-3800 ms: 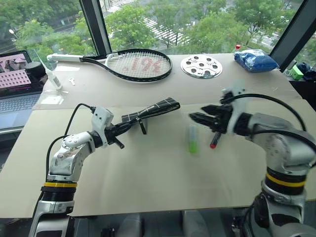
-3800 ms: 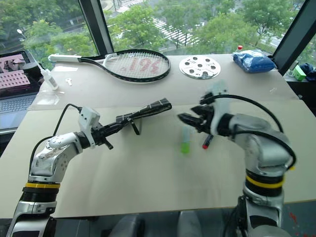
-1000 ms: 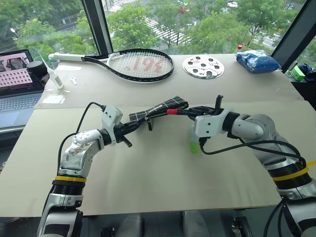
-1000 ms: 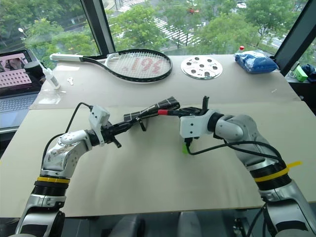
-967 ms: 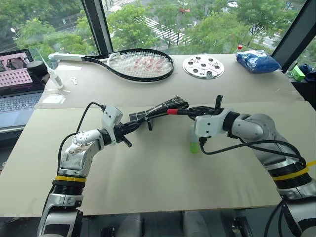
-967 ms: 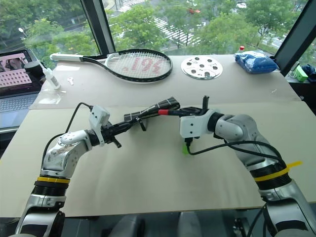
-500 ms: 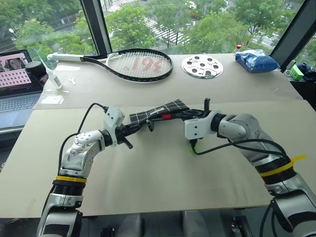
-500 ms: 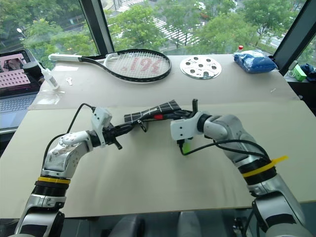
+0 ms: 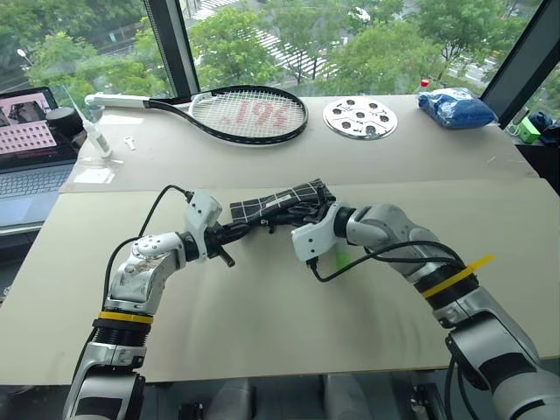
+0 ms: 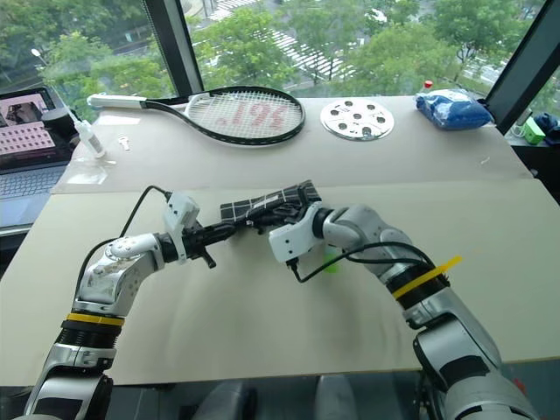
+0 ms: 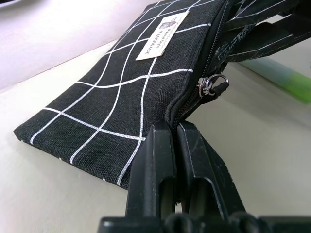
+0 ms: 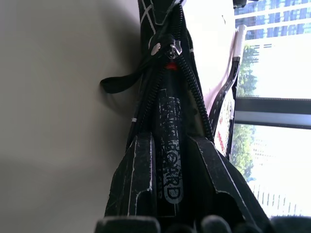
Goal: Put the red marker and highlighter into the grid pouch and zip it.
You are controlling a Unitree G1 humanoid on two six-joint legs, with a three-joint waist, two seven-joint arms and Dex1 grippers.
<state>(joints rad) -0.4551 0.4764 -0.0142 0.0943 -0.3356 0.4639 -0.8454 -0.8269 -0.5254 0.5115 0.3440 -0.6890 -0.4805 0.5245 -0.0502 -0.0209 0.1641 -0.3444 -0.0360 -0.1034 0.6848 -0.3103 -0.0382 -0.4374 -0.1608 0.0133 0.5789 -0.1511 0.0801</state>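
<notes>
The left gripper point(image 11: 174, 133) is pinched tight on the near end of the flat black fabric grid pouch with thin white lines point(image 9: 278, 200), holding it up above the pale table point(image 9: 262, 315). Its zipper mouth gapes open, and the right gripper point(image 12: 167, 145) grasps the slim red-and-black marker point(image 12: 168, 160), which sits well inside that mouth with a speck of red showing deep in. The stubby green highlighter point(image 9: 343, 259) lies on the table, half hidden under the right arm.
</notes>
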